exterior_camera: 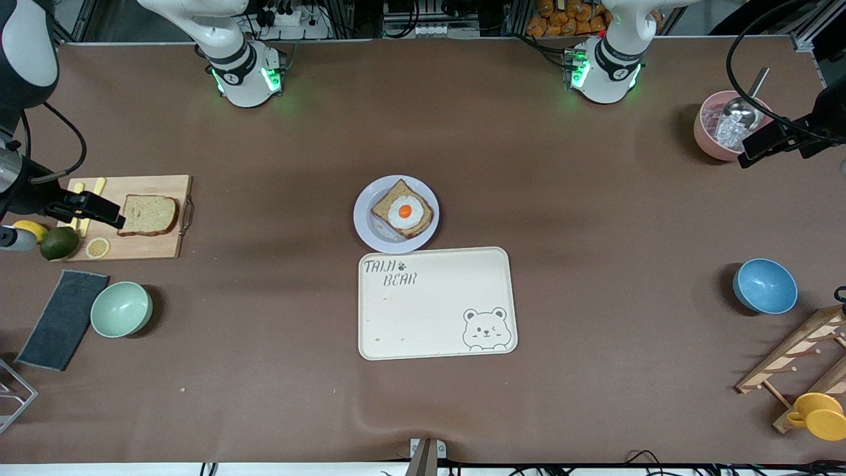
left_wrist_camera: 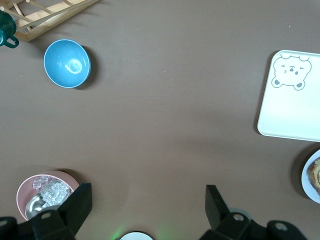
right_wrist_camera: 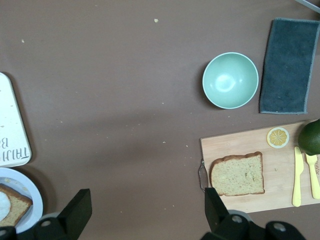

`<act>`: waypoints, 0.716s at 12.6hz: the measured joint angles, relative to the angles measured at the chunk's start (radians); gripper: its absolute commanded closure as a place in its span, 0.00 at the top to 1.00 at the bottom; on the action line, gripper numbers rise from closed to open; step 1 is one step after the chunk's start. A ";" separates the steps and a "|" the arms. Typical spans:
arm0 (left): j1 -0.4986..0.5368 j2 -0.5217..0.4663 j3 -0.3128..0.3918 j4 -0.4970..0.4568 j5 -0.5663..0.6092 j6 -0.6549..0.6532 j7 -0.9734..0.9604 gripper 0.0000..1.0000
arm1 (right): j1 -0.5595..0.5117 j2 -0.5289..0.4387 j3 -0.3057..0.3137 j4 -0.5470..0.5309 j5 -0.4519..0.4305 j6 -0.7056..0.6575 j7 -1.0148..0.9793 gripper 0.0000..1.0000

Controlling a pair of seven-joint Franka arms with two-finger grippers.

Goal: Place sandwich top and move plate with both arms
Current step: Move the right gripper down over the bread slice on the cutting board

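Bread, the sandwich top [exterior_camera: 150, 215], was seen lying flat on the cutting board [exterior_camera: 152, 248] at the right arm's end. The plate [exterior_camera: 370, 231] sat mid-table, touching the tray [exterior_camera: 436, 311]. The right gripper [right_wrist_camera: 145, 212] and left gripper [left_wrist_camera: 147, 207] were held high, fingers spread wide, empty.

The table [exterior_camera: 264, 370] is lit evenly and softly from above. Short soft shadows are cast beside the bowls [exterior_camera: 121, 309]. Green glow is spread around the arm bases [exterior_camera: 248, 79]. All views are seen sharp, without strong glare.
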 measured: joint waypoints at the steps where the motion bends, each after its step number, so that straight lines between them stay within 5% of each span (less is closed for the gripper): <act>1: 0.000 0.000 -0.002 -0.001 0.000 0.000 0.000 1.00 | -0.013 0.009 -0.002 -0.001 -0.001 0.000 -0.004 1.00; 9: -0.004 0.005 -0.020 -0.009 0.000 -0.001 0.000 1.00 | -0.150 0.133 -0.008 -0.011 -0.036 0.057 -0.156 1.00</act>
